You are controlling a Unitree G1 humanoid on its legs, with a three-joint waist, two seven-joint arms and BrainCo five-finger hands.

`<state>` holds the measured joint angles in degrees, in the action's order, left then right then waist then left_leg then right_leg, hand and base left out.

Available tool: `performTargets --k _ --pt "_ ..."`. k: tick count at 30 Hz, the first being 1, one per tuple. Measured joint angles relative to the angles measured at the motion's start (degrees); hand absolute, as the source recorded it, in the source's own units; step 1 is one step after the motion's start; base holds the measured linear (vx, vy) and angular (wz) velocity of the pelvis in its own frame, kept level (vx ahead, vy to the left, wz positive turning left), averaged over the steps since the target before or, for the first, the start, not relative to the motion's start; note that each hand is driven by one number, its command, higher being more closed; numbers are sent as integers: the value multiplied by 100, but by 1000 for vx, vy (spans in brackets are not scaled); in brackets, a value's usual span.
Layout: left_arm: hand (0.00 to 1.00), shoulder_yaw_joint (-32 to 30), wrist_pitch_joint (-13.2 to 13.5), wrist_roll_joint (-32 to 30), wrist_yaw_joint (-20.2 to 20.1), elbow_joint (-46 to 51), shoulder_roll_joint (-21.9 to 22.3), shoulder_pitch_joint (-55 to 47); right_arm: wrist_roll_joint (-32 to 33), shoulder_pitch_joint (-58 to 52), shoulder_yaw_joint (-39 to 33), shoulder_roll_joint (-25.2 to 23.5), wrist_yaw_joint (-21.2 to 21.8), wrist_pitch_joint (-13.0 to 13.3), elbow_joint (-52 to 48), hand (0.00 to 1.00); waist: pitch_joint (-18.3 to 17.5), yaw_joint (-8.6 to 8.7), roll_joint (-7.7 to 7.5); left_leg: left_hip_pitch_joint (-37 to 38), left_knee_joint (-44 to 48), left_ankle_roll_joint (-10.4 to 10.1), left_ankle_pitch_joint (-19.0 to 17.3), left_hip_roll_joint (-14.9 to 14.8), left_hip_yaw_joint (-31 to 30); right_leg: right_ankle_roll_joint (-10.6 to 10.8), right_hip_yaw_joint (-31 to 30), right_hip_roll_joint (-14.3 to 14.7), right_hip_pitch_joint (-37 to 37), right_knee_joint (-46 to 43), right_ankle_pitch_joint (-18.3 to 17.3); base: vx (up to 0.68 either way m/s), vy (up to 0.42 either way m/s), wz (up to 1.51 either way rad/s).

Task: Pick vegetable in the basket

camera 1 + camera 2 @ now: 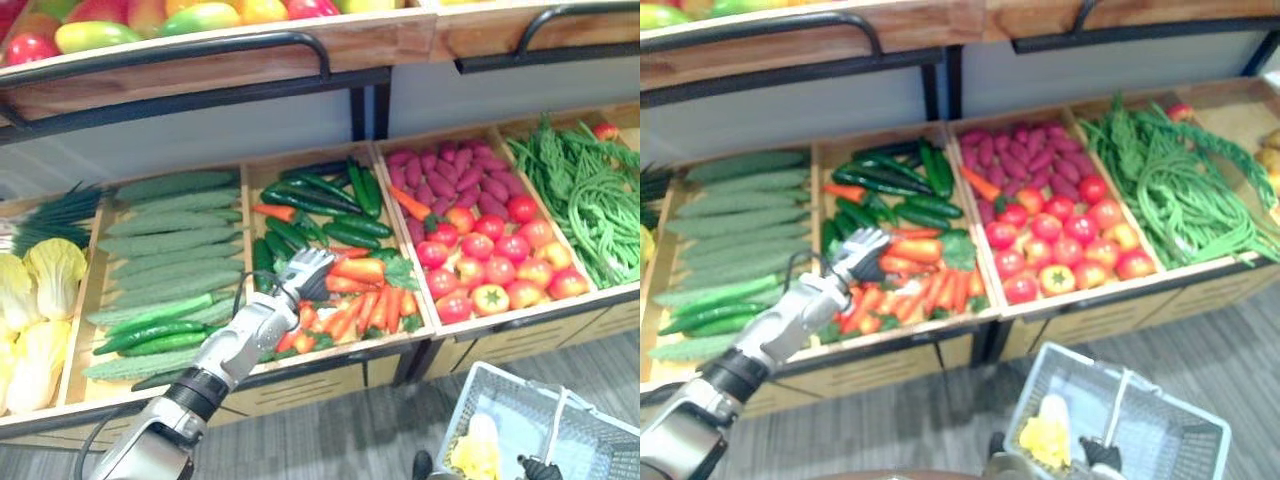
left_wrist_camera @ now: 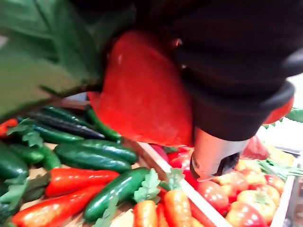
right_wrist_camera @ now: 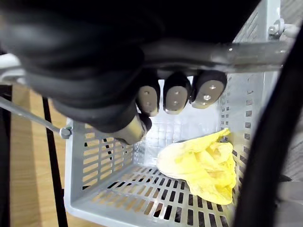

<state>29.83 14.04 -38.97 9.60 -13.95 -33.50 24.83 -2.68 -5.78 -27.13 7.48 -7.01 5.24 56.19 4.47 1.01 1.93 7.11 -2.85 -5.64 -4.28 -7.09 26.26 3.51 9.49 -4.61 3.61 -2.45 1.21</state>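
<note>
Red pepper (image 2: 142, 90), that's the one we want. Where is it?

It's in the middle crate (image 1: 360, 345), up beside the dark green cucumbers (image 2: 94, 156) and the carrots (image 2: 175, 208). It sits right up against the left hand (image 1: 305, 272).

Has that hand got hold of it?

Yes. The pepper is in its fingers.

Will it be heavy?

I don't think so. It looks light, and I guess it's hollow inside. The skin is smooth and shiny, so it may slip.

Can it break?

It looks firm, but a hard squeeze could dent it, I think.

So where should the hand hold it?

Around the fat middle, with a soft squeeze. The green end looks too thin to hold.

And where does it go?

Into the grey basket (image 1: 500, 400), low down on the robot's right. The right hand (image 3: 175, 97) has its fingers curled tight round the basket's metal handle (image 3: 236, 52). A yellow leafy thing (image 3: 203, 165) lies inside, with bare room beside it.
</note>
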Motion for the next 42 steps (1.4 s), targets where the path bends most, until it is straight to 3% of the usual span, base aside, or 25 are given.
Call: performTargets --k 4,7,11,12,17,26,30,35,38,42 --pt "100 440 310 53 -128 708 -118 -3 -559 168 125 429 70 -27 -198 100 -58 -18 -40 78 121 10 -108 19 292 49 -295 16 54 16 60 -21 10 -32" --pt "100 838 618 241 -325 1136 -154 -3 -830 223 693 976 307 -76 -713 100 -74 -86 -30 121 419 -34 -367 -62 865 45 -840 151 180 17 166 -59 -4 -93" --pt "100 1352 865 308 -518 1464 -152 5 -978 143 1358 1729 523 -74 -1714 100 -130 49 10 234 645 -96 -594 -159 1454 48 -1370 331 315 -17 231 -33 -24 -83" --pt "100 1562 923 553 -637 1491 -156 29 -982 96 1588 1988 658 26 -2011 100 -141 69 9 333 713 -119 -645 -202 1675 48 -1581 423 338 -65 231 -7 -13 -88" --pt "100 2127 1073 965 -881 1553 -166 289 -984 143 2259 2600 930 172 -2620 100 -191 155 -13 493 817 -193 -742 -243 2214 42 -2067 625 535 -216 248 -19 -21 -58" --pt "100 2711 1090 1191 -1334 1517 -89 309 -943 418 3694 3452 1422 386 -3639 100 -203 357 6 742 1209 -344 -1024 -431 3122 61 -2834 998 629 -182 349 -39 -29 -54" --pt "100 2949 1088 1210 -1483 1241 230 435 -716 475 4228 3784 1672 512 -4017 100 -210 465 16 809 1304 -390 -1075 -476 3371 61 -2951 1081 671 -145 374 2 -21 -31" --pt "100 3109 1085 1399 -1571 1065 460 535 -389 711 4736 3999 1925 514 -4344 100 -212 531 18 906 1333 -401 -1082 -464 3672 47 -3224 1195 701 -154 411 28 -8 -32" --pt "100 3216 1086 1411 -1662 1053 589 542 -289 972 5090 4109 2094 514 -4576 100 -216 662 9 974 1402 -421 -1096 -484 3800 49 -3360 1257 691 -152 411 14 -13 -26" --pt "100 3510 1076 1411 -1738 624 861 580 -192 1261 5274 4150 2140 507 -4827 100 -226 682 19 1013 1548 -438 -1107 -490 3995 97 -3596 1321 688 -192 494 16 -21 -31"
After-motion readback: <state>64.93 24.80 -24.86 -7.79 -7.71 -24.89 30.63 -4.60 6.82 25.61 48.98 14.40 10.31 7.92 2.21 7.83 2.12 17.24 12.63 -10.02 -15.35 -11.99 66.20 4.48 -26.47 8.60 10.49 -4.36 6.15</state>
